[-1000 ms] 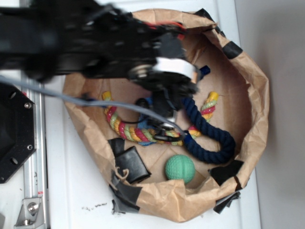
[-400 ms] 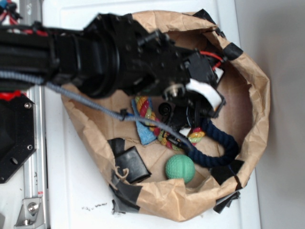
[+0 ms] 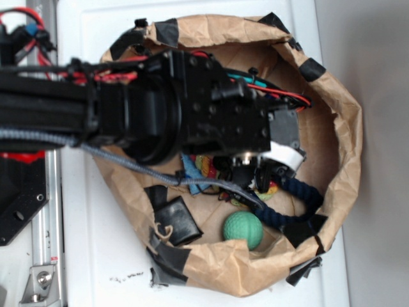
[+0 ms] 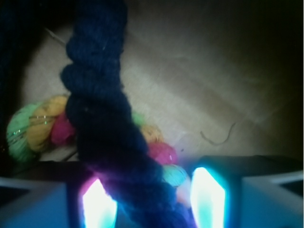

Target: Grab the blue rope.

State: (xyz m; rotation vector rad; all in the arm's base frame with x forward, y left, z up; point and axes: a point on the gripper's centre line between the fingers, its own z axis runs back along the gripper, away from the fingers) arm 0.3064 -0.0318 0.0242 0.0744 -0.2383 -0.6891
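Claw down on the rope

The gripper (image 4: 147, 199) has dropped lower; the blue rope (image 4: 102, 128) now sits between its open fingers, not squeezed yet.

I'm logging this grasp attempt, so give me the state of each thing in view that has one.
gripper: open, fingers either side of the blue rope, not yet closed.
blue rope: lying in the bag, passing between the fingers, crossing over the multicoloured rope.
multicoloured rope: lying on the bag floor, partly hidden.
green ball: resting untouched near the bag wall.
paper bag: open, rim rolled down, taped.
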